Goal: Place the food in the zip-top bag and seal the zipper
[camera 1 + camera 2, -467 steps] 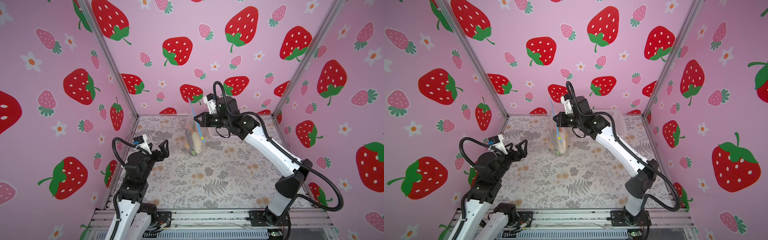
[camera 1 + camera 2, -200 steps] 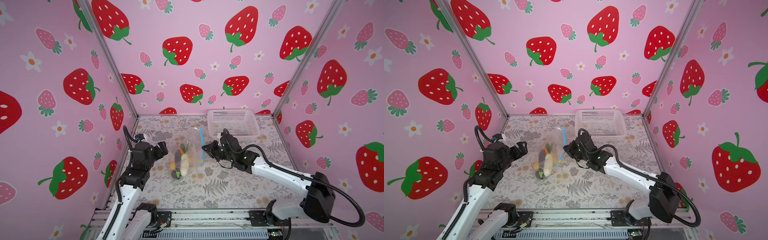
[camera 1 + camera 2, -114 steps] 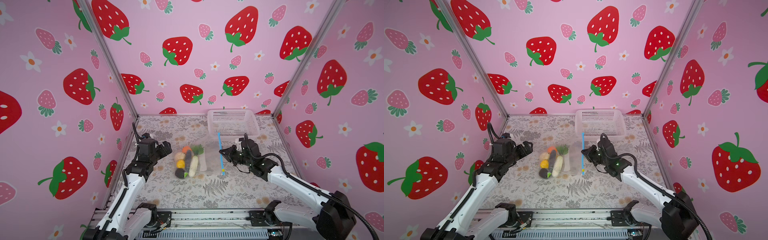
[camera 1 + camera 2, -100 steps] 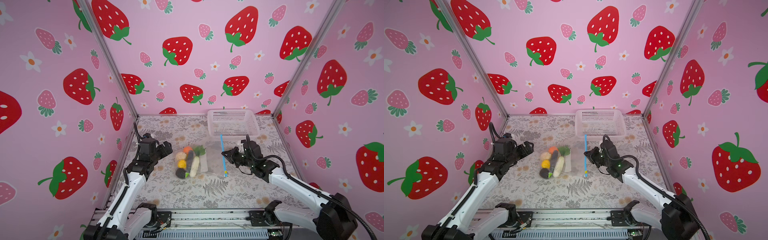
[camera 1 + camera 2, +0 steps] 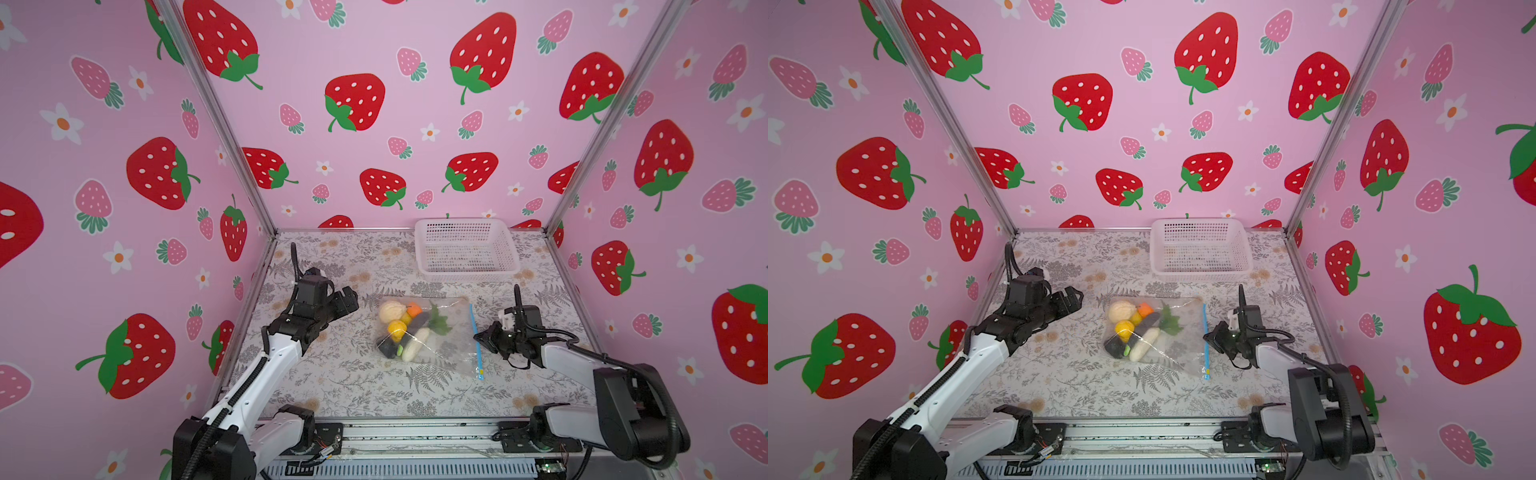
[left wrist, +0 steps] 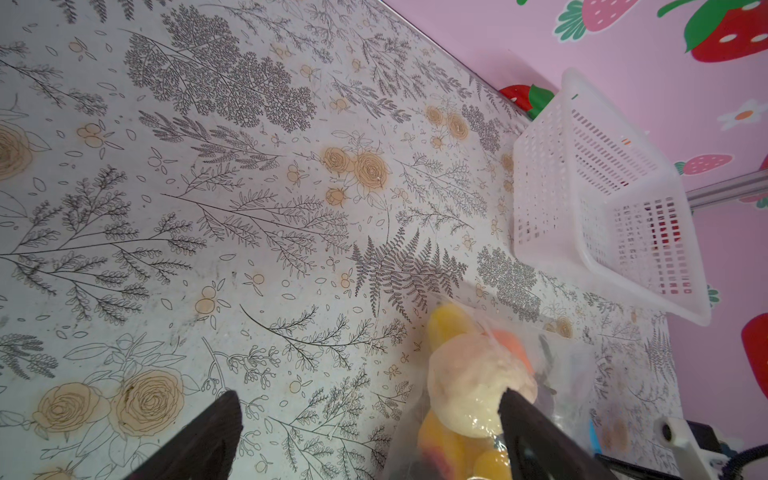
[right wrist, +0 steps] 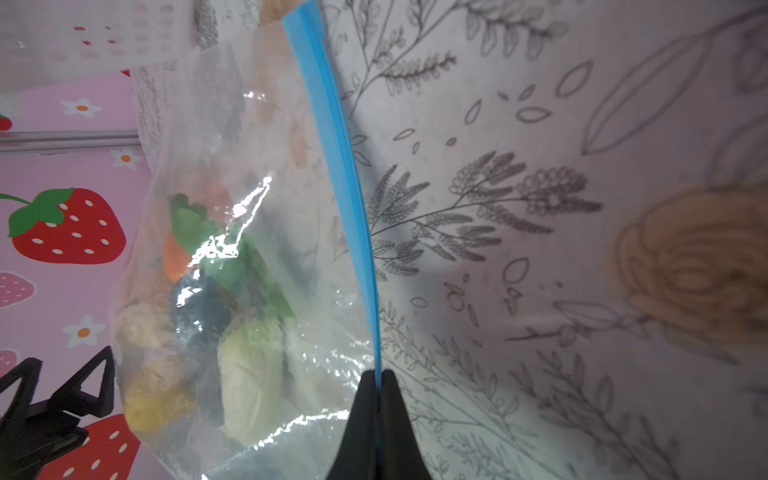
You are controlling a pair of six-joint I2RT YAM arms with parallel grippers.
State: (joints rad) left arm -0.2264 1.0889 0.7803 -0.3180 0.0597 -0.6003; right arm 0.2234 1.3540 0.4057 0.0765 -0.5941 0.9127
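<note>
Laid flat since earlier, the transparent plastic bag [image 5: 453, 347] is clamped at its light blue zipper [image 5: 477, 353] by the right gripper [image 5: 477, 336] — left gripper [image 5: 348, 296] spread apart.

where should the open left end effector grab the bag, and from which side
Probably the thin film edge of the bag at its closed end, coming low from the left. The food bulges just inside, so pinch only the flat rim; the right end effector pinches the blue zipper strip opposite.
</note>
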